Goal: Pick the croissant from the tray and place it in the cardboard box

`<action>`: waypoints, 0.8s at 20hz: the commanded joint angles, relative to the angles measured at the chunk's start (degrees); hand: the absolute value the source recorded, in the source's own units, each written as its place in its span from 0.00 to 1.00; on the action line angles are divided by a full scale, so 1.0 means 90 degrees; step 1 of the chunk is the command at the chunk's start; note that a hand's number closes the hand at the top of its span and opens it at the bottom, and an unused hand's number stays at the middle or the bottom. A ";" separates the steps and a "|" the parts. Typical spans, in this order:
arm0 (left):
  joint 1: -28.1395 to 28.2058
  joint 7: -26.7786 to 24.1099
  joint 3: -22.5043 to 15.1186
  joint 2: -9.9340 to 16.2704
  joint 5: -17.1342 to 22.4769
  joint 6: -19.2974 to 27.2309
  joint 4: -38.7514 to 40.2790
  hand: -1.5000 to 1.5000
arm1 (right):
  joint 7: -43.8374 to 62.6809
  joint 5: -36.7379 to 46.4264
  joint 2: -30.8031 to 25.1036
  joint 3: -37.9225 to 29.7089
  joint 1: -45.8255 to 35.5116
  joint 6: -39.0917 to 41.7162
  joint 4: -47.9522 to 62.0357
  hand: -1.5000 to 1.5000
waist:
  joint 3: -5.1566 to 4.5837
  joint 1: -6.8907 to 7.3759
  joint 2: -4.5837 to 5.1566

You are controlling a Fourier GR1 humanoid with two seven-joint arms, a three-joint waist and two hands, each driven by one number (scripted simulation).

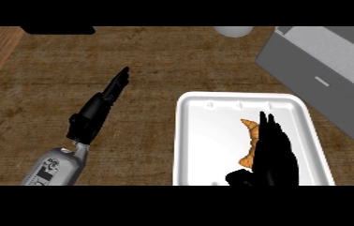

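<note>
An orange-brown croissant (249, 138) lies in the white tray (200, 140), right of the tray's middle. My right hand (275, 154) comes in from the lower edge over the tray, its fingers straight and pointing away, lying along the croissant's right side and hiding part of it. The thumb shows at the lower left of the hand. My left hand (104, 103) rests open over the wooden counter left of the tray, fingers pointing up and right. The grey box (311, 70) stands at the upper right, beyond the tray.
A white round object (233, 31) sits at the counter's far edge, top centre. A dark object (59, 30) lies at the top left. Bare wooden counter stretches between the left hand and the tray.
</note>
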 commanded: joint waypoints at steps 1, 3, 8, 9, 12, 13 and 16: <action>-0.0052 -0.0026 0.0271 -0.0131 -0.0058 -0.0307 0.0247 0.50 | 0.0639 0.0138 0.0056 0.0222 0.0019 -0.0307 0.0161 0.00 | 0.0001 -0.0021 -0.0006; 0.0214 0.0202 0.0100 -0.0268 -0.0414 -0.0135 -0.0273 0.50 | 0.0139 0.0193 0.0057 -0.0143 -0.0078 -0.0372 0.0440 0.00 | 0.0002 -0.0006 -0.0011; 0.0138 -0.0350 0.0519 -0.0386 -0.0345 -0.0629 0.0331 0.50 | 0.0131 0.0186 0.0057 -0.0116 -0.0057 -0.0587 0.0792 0.00 | 0.0001 -0.0021 -0.0004; -0.0132 0.0006 0.0500 -0.0487 -0.0421 -0.0424 0.0326 0.50 | -0.0148 -0.0172 0.0013 -0.0894 -0.0575 0.0020 0.1020 0.00 | 0.0002 -0.0017 0.0002; -0.0061 0.0444 0.0317 -0.0775 -0.0735 -0.0268 -0.0005 0.50 | 0.0025 -0.0155 0.0001 -0.0514 0.0013 0.0338 0.0079 0.00 | 0.0002 -0.0033 -0.0011; 0.0035 0.0418 0.0764 -0.0288 -0.0367 -0.0694 -0.0256 0.50 | -0.0063 -0.0016 0.0057 -0.0350 0.0030 -0.0283 0.0861 0.00 | 0.0003 -0.0001 -0.0009; 0.0323 0.0300 0.0473 -0.0699 -0.0780 -0.0531 -0.0391 0.50 | 0.0080 -0.0304 0.0057 -0.0372 -0.0155 -0.0200 0.0952 0.00 | 0.0002 -0.0001 -0.0009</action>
